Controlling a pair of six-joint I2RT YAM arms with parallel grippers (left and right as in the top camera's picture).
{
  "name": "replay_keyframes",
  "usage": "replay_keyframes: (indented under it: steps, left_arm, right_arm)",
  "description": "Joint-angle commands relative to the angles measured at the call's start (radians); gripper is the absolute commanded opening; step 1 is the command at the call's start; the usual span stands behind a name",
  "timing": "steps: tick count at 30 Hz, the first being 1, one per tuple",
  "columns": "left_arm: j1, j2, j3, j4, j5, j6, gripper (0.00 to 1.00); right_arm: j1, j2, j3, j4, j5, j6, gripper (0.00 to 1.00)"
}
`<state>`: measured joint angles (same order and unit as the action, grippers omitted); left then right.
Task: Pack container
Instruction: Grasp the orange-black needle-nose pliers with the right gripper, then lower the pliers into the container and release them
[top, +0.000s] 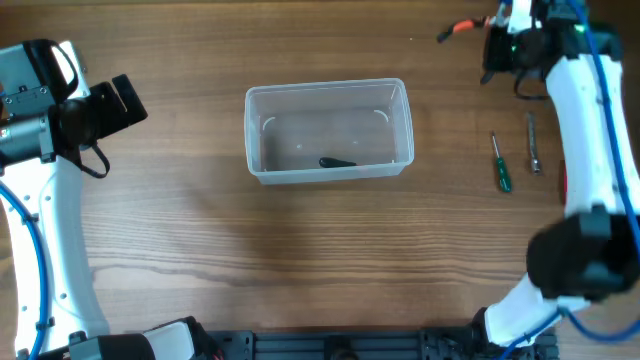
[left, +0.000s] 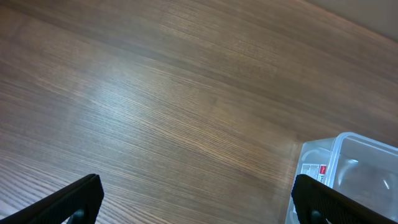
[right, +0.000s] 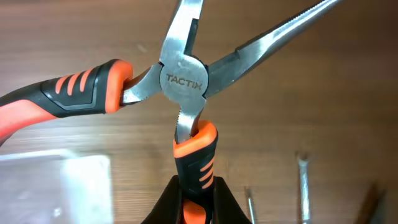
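Observation:
The clear plastic container (top: 328, 130) stands at the table's middle with a small dark tool (top: 337, 163) lying inside; its corner shows in the left wrist view (left: 348, 174) and blurred in the right wrist view (right: 56, 186). My right gripper (right: 194, 208) is shut on one handle of orange-and-black long-nose pliers (right: 183, 78), held spread open above the table at the far right (top: 470, 28). My left gripper (left: 199, 202) is open and empty over bare wood left of the container (top: 105, 105).
A green-handled screwdriver (top: 499, 165) and a metal tool (top: 534, 143) lie on the wooden table right of the container, below my right arm. A red object (top: 563, 180) peeks out beside that arm.

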<state>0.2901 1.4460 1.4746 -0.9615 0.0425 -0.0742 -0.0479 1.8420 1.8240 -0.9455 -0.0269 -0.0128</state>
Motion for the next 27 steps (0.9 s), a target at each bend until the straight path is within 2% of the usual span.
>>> replay_keyframes:
  steps: [1,5,7,10,17,19,23,27]
  left_arm:
    - [0.004,0.008,0.001,0.000,0.001,-0.016,1.00]
    - [0.004,0.008,0.001,0.000,0.001,-0.016,1.00]
    - [0.004,0.008,0.001,0.000,0.001,-0.016,1.00]
    - [0.004,0.008,0.001,-0.001,0.001,-0.016,1.00]
    - [0.004,0.008,0.001,0.000,0.001,-0.016,1.00]
    - [0.004,0.008,0.001,0.000,0.001,-0.016,1.00]
    - [0.004,0.008,0.001,0.000,0.002,-0.016,1.00]
    - [0.004,0.008,0.001,0.000,0.001,-0.016,1.00]
  right_arm:
    - [0.118,-0.055,0.012,-0.027,-0.050,-0.200,0.04]
    - [0.314,-0.049,0.011,-0.132,-0.050,-0.556,0.04]
    - [0.378,-0.045,0.010,-0.129,-0.050,-0.671,0.04]
    - [0.415,-0.045,0.010,-0.112,-0.080,-0.750,0.04]
    - [0.417,0.032,0.008,-0.111,-0.198,-1.131,0.04]
    - [0.417,0.071,0.008,-0.085,-0.196,-1.173,0.04]
    - [0.418,0.188,0.008,0.010,-0.192,-1.133,0.04]
    - [0.422,0.279,0.007,0.006,-0.193,-1.128,0.04]
